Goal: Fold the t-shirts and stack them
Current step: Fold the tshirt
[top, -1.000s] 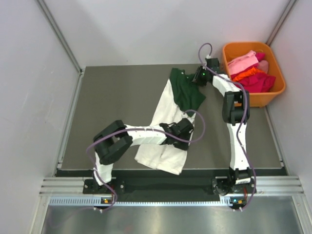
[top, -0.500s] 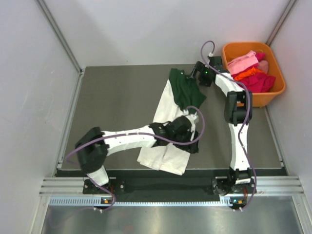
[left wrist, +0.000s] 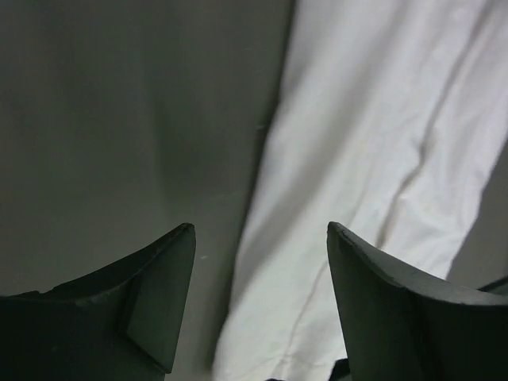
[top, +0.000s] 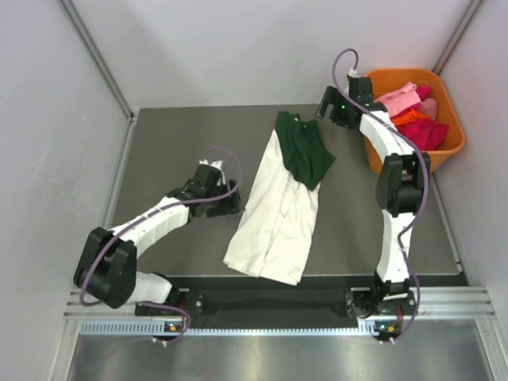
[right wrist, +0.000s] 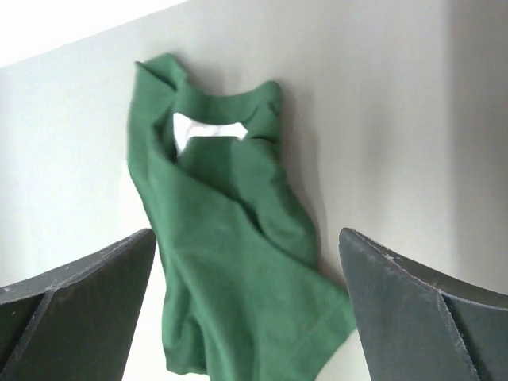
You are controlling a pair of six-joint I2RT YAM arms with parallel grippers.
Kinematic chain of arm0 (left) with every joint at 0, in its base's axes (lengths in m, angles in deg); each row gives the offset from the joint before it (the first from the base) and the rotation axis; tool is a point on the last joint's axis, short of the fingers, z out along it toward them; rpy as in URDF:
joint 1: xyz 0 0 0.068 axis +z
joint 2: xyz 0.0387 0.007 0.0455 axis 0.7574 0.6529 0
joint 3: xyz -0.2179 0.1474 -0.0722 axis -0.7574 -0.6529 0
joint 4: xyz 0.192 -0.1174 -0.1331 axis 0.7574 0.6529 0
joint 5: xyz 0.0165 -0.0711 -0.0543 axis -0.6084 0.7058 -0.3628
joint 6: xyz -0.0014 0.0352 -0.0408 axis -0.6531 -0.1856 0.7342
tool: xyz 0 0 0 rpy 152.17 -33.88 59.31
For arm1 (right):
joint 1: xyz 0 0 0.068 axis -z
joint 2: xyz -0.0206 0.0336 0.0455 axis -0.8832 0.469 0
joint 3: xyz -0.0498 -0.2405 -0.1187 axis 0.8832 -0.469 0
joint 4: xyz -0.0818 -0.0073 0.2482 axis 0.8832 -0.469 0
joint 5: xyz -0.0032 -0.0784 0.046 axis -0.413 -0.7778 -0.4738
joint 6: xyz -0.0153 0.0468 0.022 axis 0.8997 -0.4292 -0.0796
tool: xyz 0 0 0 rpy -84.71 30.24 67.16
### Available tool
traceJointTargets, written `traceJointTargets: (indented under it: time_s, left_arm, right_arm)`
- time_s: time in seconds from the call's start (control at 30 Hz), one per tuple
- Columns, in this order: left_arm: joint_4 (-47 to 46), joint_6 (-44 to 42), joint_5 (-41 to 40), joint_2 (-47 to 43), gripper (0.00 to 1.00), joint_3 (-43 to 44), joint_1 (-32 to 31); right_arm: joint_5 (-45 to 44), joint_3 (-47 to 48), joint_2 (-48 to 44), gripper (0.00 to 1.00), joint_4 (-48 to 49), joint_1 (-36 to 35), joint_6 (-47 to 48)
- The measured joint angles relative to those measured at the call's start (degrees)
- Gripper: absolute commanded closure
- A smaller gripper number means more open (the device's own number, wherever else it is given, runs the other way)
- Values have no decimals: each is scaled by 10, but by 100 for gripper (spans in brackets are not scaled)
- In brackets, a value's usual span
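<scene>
A cream-white t-shirt (top: 274,214) lies as a long narrow strip down the middle of the dark mat, printed side hidden. Its dark green collar and shoulder part lies bunched at its far end. My left gripper (top: 235,203) sits just left of the white shirt, open and holding nothing. In the left wrist view the white t-shirt (left wrist: 373,135) runs under my left gripper (left wrist: 260,230) and off to the right. My right gripper (top: 325,104) hovers beyond the green part's far right corner, open. In the right wrist view the green part lies below my right gripper (right wrist: 247,234).
An orange basket (top: 432,163) with pink and red clothes stands at the back right, beside the right arm. The dark mat (top: 182,151) is bounded by metal rails at left and right and white walls behind.
Both grippers have opened and let go of the cloth. The left arm has swung back to the left of the white shirt; the right gripper has pulled up and back from the green part.
</scene>
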Motion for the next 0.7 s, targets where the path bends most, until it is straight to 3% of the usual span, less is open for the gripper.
traceJointTargets:
  time_s: [0.27,0.7]
  left_arm:
    - [-17,-5,40,-10,32,-86,136]
    - [-92,-1,207,2,36,-135,144]
  right_arm:
    - [-30,-82,-90,0,6,-31,19]
    - [-19,-318,-219,0,52,-39,22]
